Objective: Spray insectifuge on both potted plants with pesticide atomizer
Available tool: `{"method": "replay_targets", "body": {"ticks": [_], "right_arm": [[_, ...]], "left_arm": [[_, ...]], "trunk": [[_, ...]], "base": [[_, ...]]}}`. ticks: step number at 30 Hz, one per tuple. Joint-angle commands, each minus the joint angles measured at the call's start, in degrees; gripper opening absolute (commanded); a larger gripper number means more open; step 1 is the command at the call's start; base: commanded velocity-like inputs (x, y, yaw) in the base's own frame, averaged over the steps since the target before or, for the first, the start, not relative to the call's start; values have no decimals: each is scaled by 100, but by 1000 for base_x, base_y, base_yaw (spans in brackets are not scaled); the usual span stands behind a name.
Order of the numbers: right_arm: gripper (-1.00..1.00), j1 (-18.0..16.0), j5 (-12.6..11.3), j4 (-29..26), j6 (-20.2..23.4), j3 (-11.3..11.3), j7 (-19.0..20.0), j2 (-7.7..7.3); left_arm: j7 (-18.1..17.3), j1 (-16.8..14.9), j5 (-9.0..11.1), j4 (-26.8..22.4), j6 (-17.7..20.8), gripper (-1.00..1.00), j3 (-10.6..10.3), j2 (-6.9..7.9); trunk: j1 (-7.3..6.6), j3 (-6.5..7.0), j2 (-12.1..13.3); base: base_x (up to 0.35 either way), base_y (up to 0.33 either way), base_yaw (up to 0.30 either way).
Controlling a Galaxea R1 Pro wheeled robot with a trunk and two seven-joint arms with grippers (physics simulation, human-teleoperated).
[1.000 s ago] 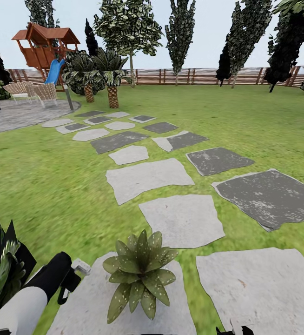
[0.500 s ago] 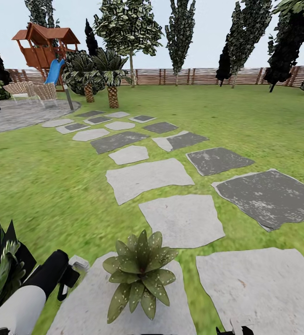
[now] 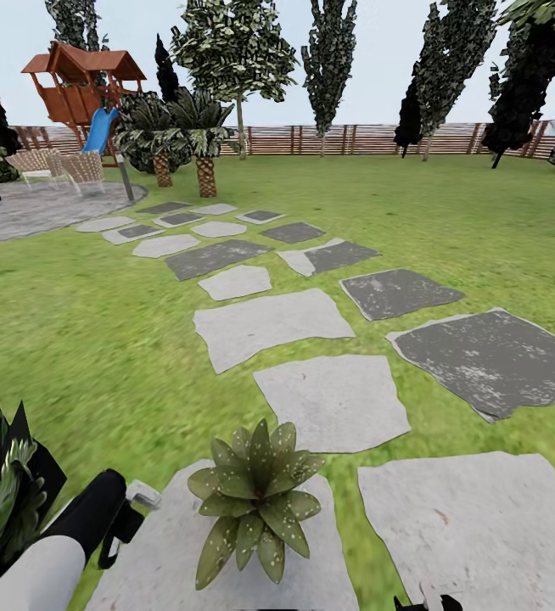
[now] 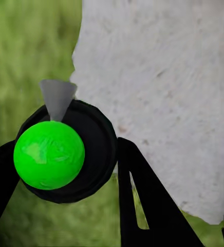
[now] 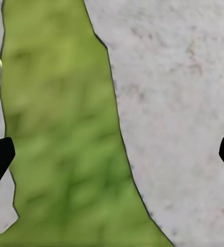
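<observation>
- Left gripper [image 4: 66, 170] clamps the atomizer [image 4: 49, 154] — grey nozzle aimed at the stone slab [image 4: 158, 77].
- Right gripper [image 5: 112, 154] spread wide, empty, idle over grass.
- Potted plant [image 3: 255, 496] at lower centre of the head view, right of the left arm [image 3: 65, 535] — within spray reach, probably.

Ground: green lawn [image 3: 447, 221] crossed by pale and dark grey stepping slabs [image 3: 269, 324].
Boundary: brown slatted wooden fence [image 3: 311, 138] along the far edge.
Left side: grey paved patio [image 3: 31, 210] with wicker chairs [image 3: 65, 166], red-roofed playhouse [image 3: 82, 81] with blue slide [image 3: 99, 129].
Trees: palms [image 3: 194, 127], tall dark trees [image 3: 328, 59].
Sky: pale, even daylight.
</observation>
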Motion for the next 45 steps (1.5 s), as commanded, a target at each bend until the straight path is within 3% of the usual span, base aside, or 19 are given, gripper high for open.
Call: {"method": "replay_targets", "body": {"ticks": [1,3,5,10,13,15,17,20,24,28,35,36,40,45], "right_arm": [[100,-2,-55,2,-16,51,-13,-5],[100,-2,-55,2,-16,47,-10,-8],[100,-2,-55,2,-16,44,-10,-9],[100,-2,-55,2,-17,43,-12,-10],[100,-2,-55,2,-17,44,-14,-12],[100,-2,-55,2,-17,44,-13,-13],[100,-2,-55,2,-17,44,-12,-14],[100,-2,-55,2,-17,37,-11,-17],[100,-2,-55,2,-17,20,-13,-26],[100,-2,-55,2,-17,17,-13,-26],[100,-2,-55,2,-17,16,-13,-27],[100,-2,-55,2,-17,16,-14,-27],[100,-2,-55,2,-17,16,-12,-27],[100,-2,-55,2,-17,16,-12,-27]], "left_arm": [[-57,-23,-106,-10,-1,-100,20,-114],[-53,-57,-111,-10,17,-100,11,-300],[-50,-65,-127,-10,98,-100,-6,-378],[-91,-68,-166,-15,271,-100,-4,-321],[-145,-84,-147,-10,428,-100,-5,-173],[-353,-87,-148,-14,773,-100,-5,-41],[-805,-92,-202,-59,939,-100,-24,40],[-1515,-146,-574,-97,985,-100,-252,127],[-3071,-441,-1380,-131,962,-100,-653,185],[-3533,-649,-1876,-379,954,-100,-714,183],[-3766,-827,-1966,-652,953,-100,-761,144],[-3772,-832,-1966,-674,953,-100,-821,139],[-3910,-848,-1973,-710,981,-100,-1413,128],[-4088,-858,-1982,-1008,986,-100,-1506,133]], "trunk": [[-1,-5,-2],[-1,-5,-2],[-1,-5,-2],[-1,-5,-2],[-1,-5,-2],[-1,-5,-2],[-1,-5,-2],[-1,-5,-2],[-1,-5,-2],[-1,-5,-2],[-1,-5,-2],[-1,-5,-2],[-1,-5,-2],[-1,-5,-2]], "base": [[0,0,0],[0,0,0],[0,0,0],[0,0,0],[0,0,0],[0,0,0],[0,0,0],[0,0,0],[0,0,12],[0,-33,186],[0,-243,271],[0,-272,244],[0,-273,71],[-80,-274,4]]}}
